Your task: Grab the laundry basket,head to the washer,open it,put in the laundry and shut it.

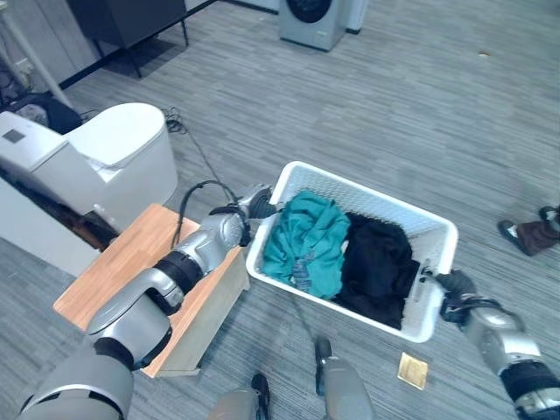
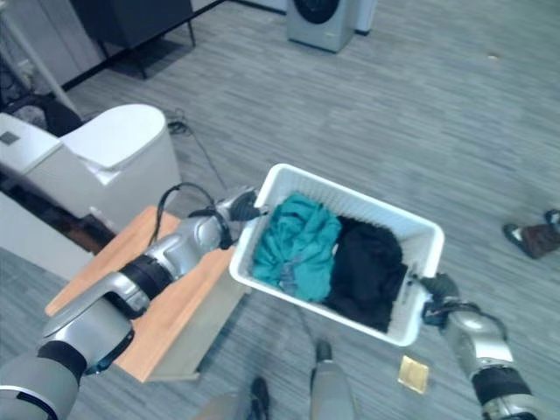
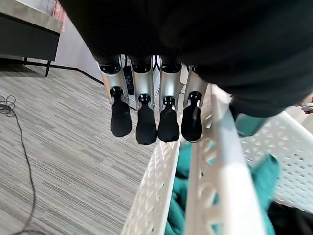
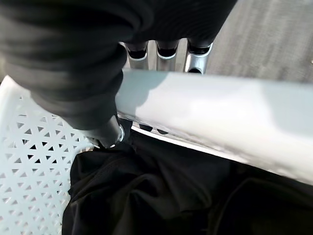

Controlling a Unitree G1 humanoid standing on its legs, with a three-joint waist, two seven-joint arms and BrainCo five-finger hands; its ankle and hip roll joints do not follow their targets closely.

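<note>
Both hands hold the white laundry basket [image 1: 437,229] above the floor [image 1: 394,114]. At its near end, the right hand [image 4: 105,128] has fingers under the rim and thumb inside, clamped on it. At the other end, the left hand [image 3: 151,115] hooks its fingers [image 3: 145,128] outside the wall. Teal clothes [image 1: 308,238] and black clothes [image 1: 378,267] lie inside. A wooden table [image 1: 131,254] stands beside the basket, and the washer [image 1: 311,19] is well apart.
</note>
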